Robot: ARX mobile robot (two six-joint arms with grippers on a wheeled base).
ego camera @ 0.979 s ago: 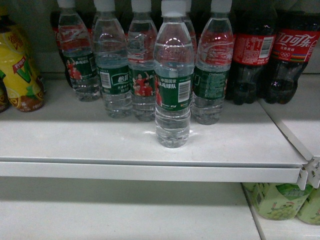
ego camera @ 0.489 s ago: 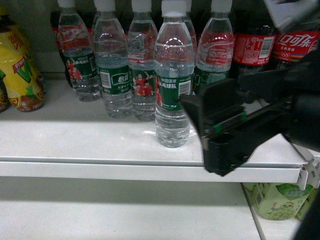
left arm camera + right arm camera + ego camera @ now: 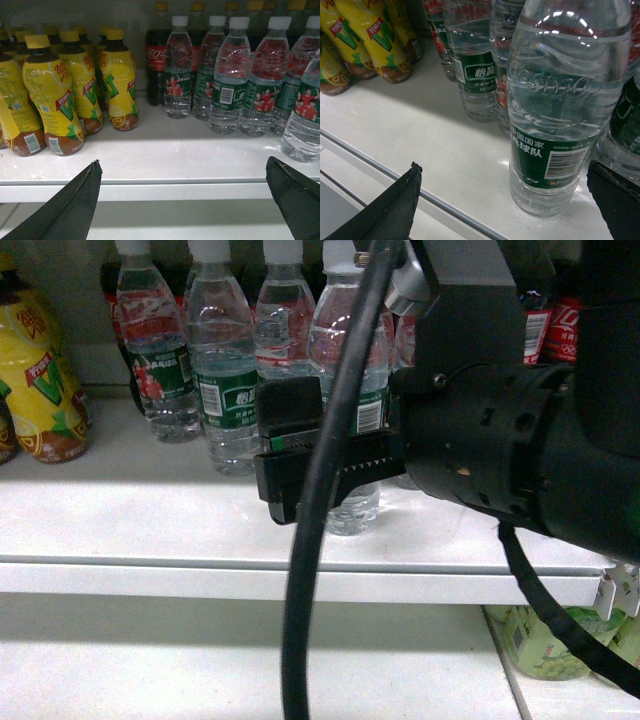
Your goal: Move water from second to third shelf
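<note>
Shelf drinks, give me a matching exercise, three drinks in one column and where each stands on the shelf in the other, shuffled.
Column one:
1. front water bottle
2. yellow juice bottles
3. cola bottles

Column two:
A. left end of the shelf
B. right end, at the back
C. ahead of the water row, by the right gripper

Pairs: 1-C, 2-A, 3-B

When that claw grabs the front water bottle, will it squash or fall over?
The water bottle looks full, so it is probably heavy and fairly firm. Its thin clear ribbed wall may dent slightly. Tall on a narrow base, it could tip if the open right gripper nudges it high.
</note>
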